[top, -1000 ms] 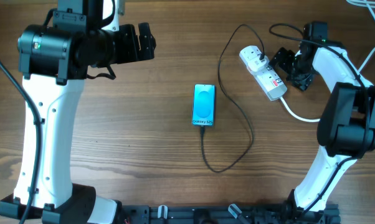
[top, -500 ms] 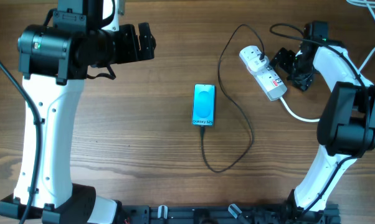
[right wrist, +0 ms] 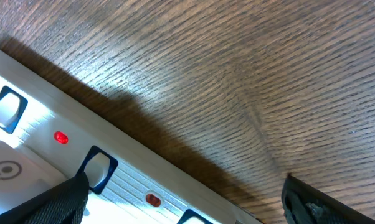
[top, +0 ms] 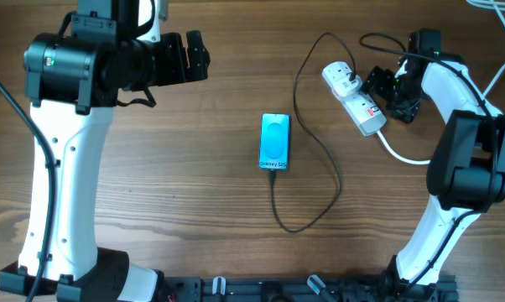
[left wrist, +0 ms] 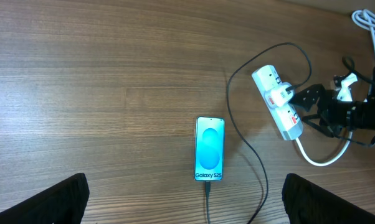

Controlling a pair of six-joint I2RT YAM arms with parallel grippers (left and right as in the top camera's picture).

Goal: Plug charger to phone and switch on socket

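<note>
Switch step: right jaws spread wide just beside the socket [top: 354, 97]; left jaws also spread, hanging well apart at the far side.

Risks: the socket is light, glossy white plastic on a smooth wood-grain counter [top: 194, 193], so an off-centre push prob. skids it instead of tipping a switch [right wrist: 99, 168]. The rockers are small and sit close together, so the wrong one is easy to hit. A skid would tug the thin, limp black charger [top: 332, 180], which loops to the lower end of the phone [top: 275, 142]. That's a flat glassy slab lying mid-counter, and it's unclear if the tip is fully seated, so it could pop out.
</note>
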